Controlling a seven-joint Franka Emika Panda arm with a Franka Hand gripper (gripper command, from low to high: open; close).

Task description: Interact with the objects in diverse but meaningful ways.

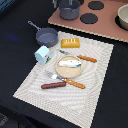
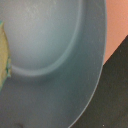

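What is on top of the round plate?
A silver fish lies on the tan plate. The plate surface under the fish is covered, so it cannot be seen.

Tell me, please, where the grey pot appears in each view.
Exterior view: the pot stands at the top edge, on the pink stove.
Wrist view: the pot fills most of the picture, seen close from above, looking into it.
Shared landmark: the pink stove, which shows right beside the pot in both views.
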